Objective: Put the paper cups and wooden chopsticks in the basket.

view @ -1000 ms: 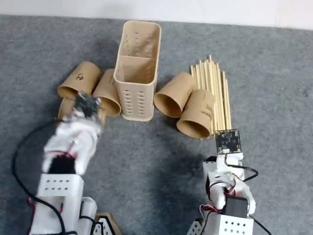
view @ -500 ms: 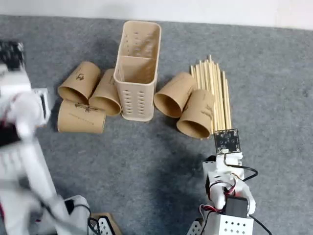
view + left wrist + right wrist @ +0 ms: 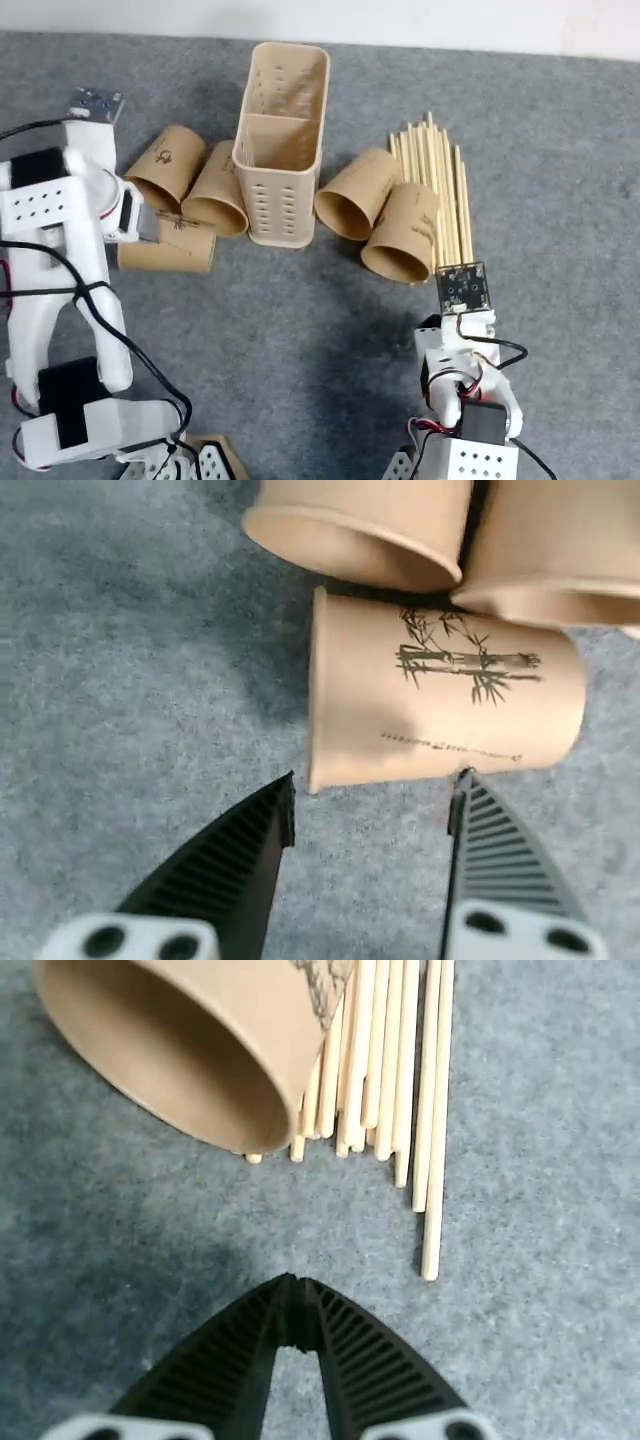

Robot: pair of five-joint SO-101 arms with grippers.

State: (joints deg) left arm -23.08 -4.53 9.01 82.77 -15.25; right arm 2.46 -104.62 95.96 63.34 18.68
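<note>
within the last second the left arm has been swung off the near-left paper cup (image 3: 185, 245), out to the far left, and brought back down beside it. the cup itself has not been shifted and is left lying on its side on the grey mat (image 3: 300, 350), just near of two other cups (image 3: 165, 160) and left of the basket (image 3: 280, 215). in the left wrist view the left gripper (image 3: 375, 778) is seen spread wide, its tips set just short of the cup's side, with nothing held. the right gripper (image 3: 297, 1282) is kept pressed together and empty by the near ends of the wooden chopsticks (image 3: 440, 175), unmoved throughout. the basket is stood upright and nothing can be seen in it, so no item is judged delivered yet. the swing is read as a re-approach, and a grasp on this cup is probably what is being set up.
</note>
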